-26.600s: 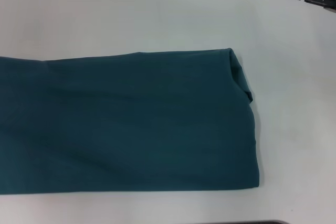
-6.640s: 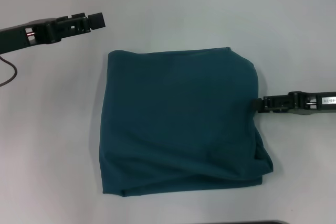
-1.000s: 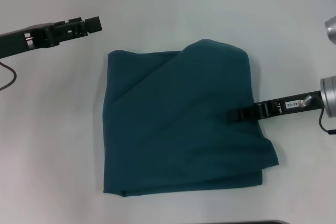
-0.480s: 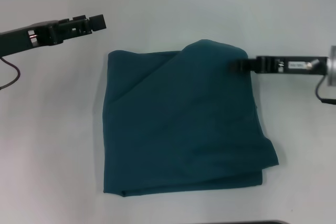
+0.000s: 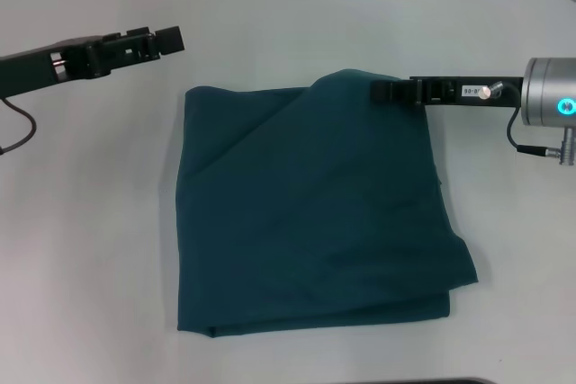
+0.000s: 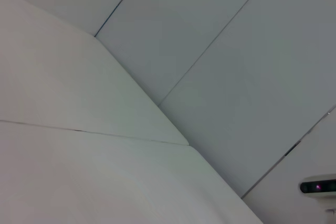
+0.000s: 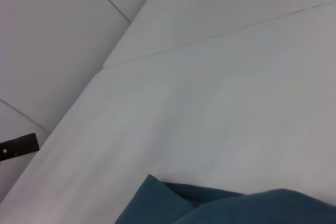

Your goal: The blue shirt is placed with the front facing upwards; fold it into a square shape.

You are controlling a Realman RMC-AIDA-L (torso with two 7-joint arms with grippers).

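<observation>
Shirt: the blue shirt (image 5: 315, 213) lies mid-counter (image 5: 297, 6), roughly square, far-right corner bunched.
Right claw (image 5: 382, 90): at that corner; grip unclear.
Left claw (image 5: 166, 39): hovers far-left; opening unclear.
Next: likely flatten the corner.

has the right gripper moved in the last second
Yes. The right gripper shifted slightly at the blue shirt's far right corner.

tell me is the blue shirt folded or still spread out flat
Folded: the blue shirt lies as a rough square with layered edges at its near side. Its far right corner is bunched up by the right gripper.
</observation>
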